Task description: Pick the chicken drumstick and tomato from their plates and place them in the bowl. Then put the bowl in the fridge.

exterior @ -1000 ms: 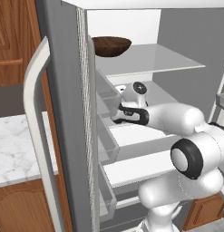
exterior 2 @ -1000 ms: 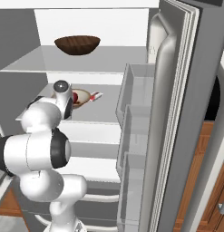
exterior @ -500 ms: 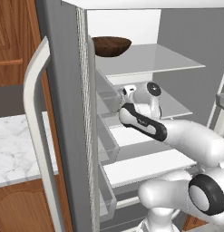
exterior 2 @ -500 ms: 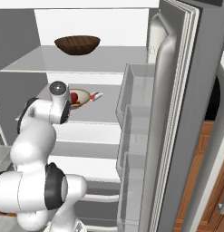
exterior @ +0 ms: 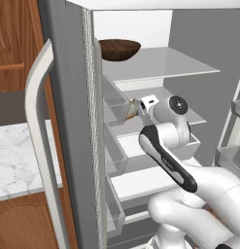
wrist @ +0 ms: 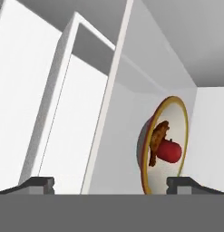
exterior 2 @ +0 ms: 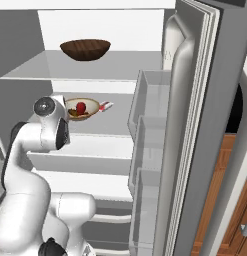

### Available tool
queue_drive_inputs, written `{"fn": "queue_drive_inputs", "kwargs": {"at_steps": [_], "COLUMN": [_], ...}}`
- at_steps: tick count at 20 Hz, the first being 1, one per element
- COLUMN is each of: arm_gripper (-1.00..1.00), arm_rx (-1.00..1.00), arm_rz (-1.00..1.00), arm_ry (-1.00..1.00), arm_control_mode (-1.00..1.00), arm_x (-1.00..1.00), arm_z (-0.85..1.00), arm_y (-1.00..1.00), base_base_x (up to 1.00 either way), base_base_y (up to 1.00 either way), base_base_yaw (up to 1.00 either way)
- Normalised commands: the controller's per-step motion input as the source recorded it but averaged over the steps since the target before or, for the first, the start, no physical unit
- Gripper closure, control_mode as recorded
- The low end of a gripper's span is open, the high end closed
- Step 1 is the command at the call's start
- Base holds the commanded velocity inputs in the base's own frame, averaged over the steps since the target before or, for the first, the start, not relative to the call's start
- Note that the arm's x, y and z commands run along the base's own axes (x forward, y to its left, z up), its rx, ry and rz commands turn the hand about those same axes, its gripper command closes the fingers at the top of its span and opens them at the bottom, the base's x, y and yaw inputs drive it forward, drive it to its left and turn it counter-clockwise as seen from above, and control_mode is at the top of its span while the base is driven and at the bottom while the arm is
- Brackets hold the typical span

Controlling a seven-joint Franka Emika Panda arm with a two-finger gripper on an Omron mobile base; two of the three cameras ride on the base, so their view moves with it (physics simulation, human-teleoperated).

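Observation:
The fridge (exterior: 68,121) stands open. On its second glass shelf sits the bowl (exterior 2: 93,104), beige with a tan rim. The red tomato (exterior 2: 81,106) and the brown chicken drumstick (exterior 2: 73,114) lie inside it. In the hand view the bowl (wrist: 179,118) appears rolled on its side, holding the tomato (wrist: 169,152) and the drumstick (wrist: 158,137). My gripper (wrist: 111,185) is open, a short way back from the bowl, with nothing between its fingertips (wrist: 39,183). The white hand (exterior: 149,103) hovers just in front of the bowl (exterior: 132,110). The plates are out of view.
A dark wooden bowl (exterior 2: 85,49) rests on the top shelf. A small red-and-white item (exterior 2: 106,105) lies right of the tan bowl. Clear door bins (exterior 2: 145,130) hang on the right door. A marble counter (exterior: 14,160) lies left of the fridge.
The gripper has opened and let go of the bowl, which stays on the shelf. The hand has drawn back a little and the arm has swung into a new pose.

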Motion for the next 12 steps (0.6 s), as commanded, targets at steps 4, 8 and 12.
{"fn": "queue_drive_inputs", "kwargs": {"at_steps": [4, 8, 12], "arm_gripper": [-1.00, -1.00, -1.00], "arm_rx": [-0.02, 0.05, 0.01], "arm_rz": [-0.01, -0.04, -0.11], "arm_ry": [-0.11, -0.15, 0.07], "arm_control_mode": [-1.00, -1.00, -1.00], "arm_x": [-0.86, -0.92, -0.73], "arm_z": [0.02, 0.00, 0.10], "arm_y": [-0.19, -0.18, -0.12], "base_base_x": [0.00, 0.00, 0.00], "base_base_y": [0.00, 0.00, 0.00], "base_base_yaw": [0.00, 0.00, 0.00]}}
